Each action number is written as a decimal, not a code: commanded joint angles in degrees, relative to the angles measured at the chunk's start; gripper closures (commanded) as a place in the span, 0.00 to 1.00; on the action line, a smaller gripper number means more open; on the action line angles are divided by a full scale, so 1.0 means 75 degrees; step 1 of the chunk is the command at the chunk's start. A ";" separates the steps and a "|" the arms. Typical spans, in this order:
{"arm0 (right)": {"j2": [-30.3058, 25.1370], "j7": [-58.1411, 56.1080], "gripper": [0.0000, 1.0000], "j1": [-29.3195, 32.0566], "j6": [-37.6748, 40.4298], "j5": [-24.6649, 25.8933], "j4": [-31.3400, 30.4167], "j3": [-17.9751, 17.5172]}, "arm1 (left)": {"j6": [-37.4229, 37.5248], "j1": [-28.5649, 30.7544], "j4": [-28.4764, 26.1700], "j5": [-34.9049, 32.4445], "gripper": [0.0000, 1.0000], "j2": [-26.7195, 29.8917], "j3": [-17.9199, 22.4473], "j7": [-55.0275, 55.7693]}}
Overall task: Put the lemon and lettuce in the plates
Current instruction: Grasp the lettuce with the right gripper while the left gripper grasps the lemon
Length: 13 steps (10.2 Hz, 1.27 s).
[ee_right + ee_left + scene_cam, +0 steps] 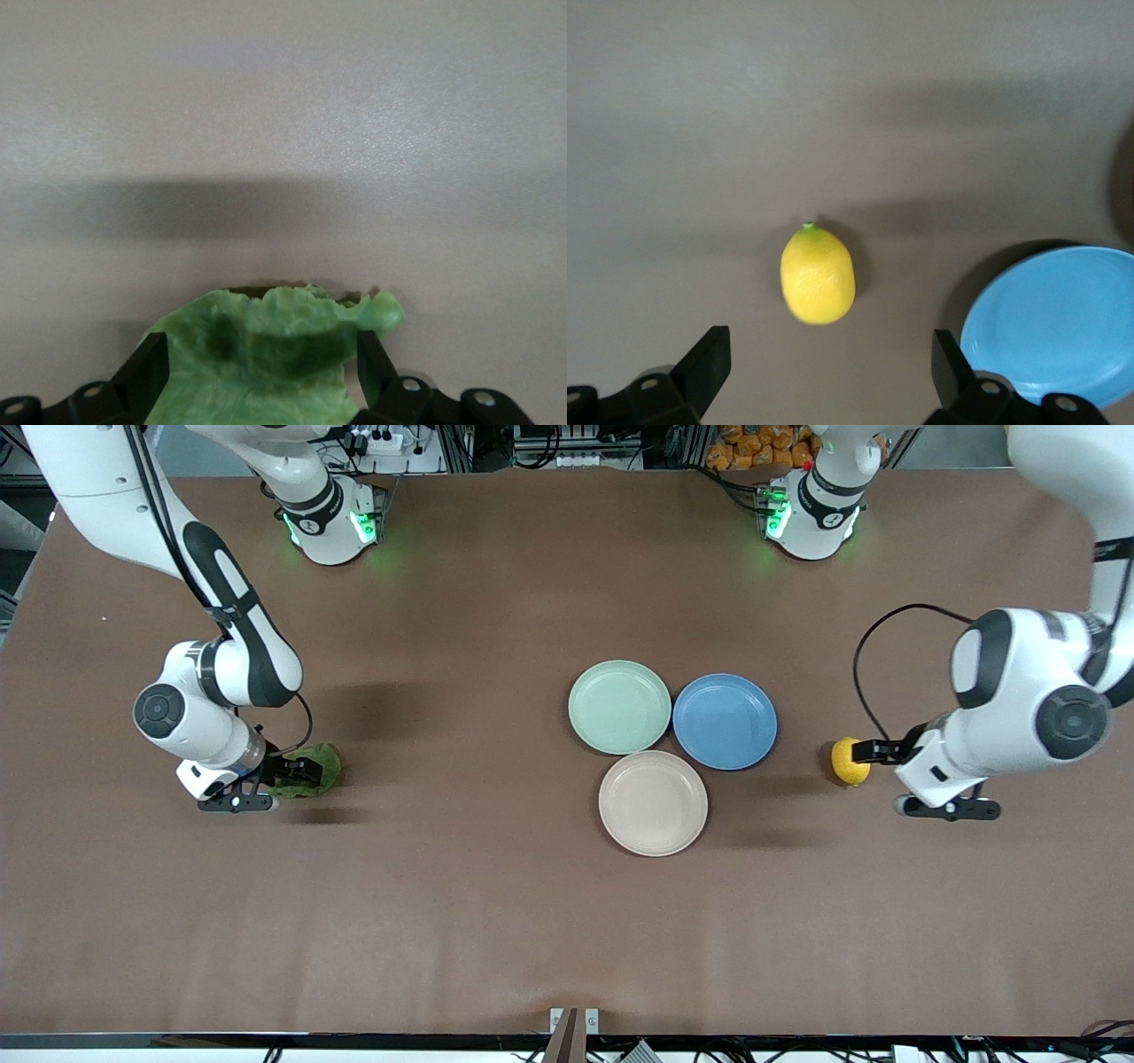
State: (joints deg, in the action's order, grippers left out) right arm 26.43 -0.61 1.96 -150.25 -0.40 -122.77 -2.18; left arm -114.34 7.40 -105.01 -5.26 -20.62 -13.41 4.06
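The lemon (849, 762) lies on the brown table toward the left arm's end, beside the blue plate. My left gripper (875, 753) is high above the table near the lemon and open; in the left wrist view the lemon (818, 275) lies just ahead of the gripper (830, 341), not between the fingers. The lettuce (312, 769) lies flat toward the right arm's end. My right gripper (292, 773) is open, low over it, a finger at each side of the leaf (266, 354). The mint plate (619, 707) and the beige plate (653, 802) are bare.
A blue plate (725, 721) touches both other plates at mid-table and shows in the left wrist view (1063, 323). Bare brown table lies between the lettuce and the plates.
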 commanded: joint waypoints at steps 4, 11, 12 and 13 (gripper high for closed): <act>0.0179 -0.0071 0.93 -0.0004 -0.0428 0.0427 -0.0083 0.0010 | -0.0470 -0.0038 -0.0436 -0.0635 0.00 -0.0904 -0.0005 0.0032; -0.1320 0.1913 1.00 -0.0039 0.3771 0.0335 0.1411 -0.1063 | -0.0552 -0.0015 -0.0331 -0.1513 0.00 -0.1516 0.0007 0.0360; -0.1321 0.2826 1.00 -0.0051 0.4430 0.0300 0.1869 -0.1532 | -0.0552 0.0020 -0.0319 -0.1525 0.00 -0.1620 0.0019 0.0360; -0.1298 0.3670 1.00 -0.0086 0.4703 0.0172 0.2106 -0.2013 | -0.0575 0.0009 -0.0295 -0.1514 0.00 -0.1703 0.0019 0.0384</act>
State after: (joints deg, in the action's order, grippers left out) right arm 16.15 18.84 1.26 -118.41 1.76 -109.89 -12.88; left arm -118.13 7.44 -108.23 -14.73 -31.84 -13.22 5.30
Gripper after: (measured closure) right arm 0.965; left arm 0.000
